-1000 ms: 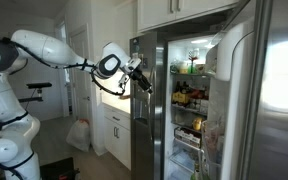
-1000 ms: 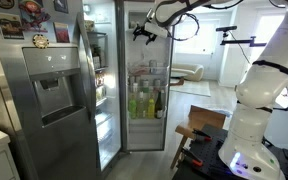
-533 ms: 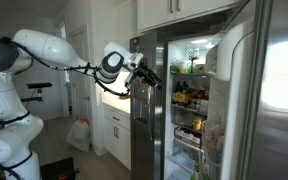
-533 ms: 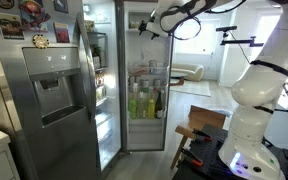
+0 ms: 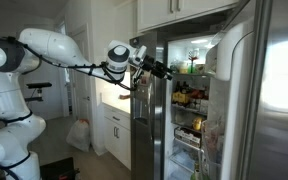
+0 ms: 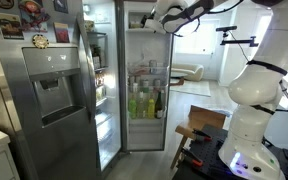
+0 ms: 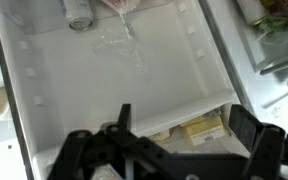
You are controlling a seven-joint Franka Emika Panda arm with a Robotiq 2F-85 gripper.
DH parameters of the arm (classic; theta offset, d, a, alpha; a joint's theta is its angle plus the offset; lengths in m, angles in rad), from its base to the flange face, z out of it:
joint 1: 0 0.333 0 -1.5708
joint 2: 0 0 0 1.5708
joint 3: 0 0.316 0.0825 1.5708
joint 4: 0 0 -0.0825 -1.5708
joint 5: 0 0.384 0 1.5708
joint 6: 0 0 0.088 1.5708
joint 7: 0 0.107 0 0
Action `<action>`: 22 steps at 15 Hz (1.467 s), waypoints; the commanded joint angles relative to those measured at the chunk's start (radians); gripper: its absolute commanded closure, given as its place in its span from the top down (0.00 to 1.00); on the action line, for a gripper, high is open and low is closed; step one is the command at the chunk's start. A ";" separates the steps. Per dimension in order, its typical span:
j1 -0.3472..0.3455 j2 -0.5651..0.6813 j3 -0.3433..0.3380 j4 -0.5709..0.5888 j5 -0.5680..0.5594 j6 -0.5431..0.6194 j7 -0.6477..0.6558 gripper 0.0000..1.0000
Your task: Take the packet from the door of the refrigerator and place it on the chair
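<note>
Pincer [image 7: 169,150] wide open and empty near door [image 7: 84,85] lining (packet [image 7: 199,128] print unreadable)

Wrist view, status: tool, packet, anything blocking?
Black two-finger tool open, empty. Pale yellow packet low on white plastic door lining, untouched. No obstruction seen between them.

Bottles [image 6: 144,101] stand low in the door [image 6: 144,60]

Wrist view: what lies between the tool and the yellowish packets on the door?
Nothing shows between them in the wrist view: the yellowish packets appear framed by the open tool, with only bare white lining of the door around.
</note>
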 commanded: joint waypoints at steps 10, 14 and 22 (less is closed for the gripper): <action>-0.024 0.300 -0.008 0.426 -0.416 -0.041 0.371 1.00; -0.028 0.388 -0.005 0.573 -0.306 -0.108 0.230 1.00; 0.080 0.537 -0.111 0.950 0.034 -0.379 -0.165 1.00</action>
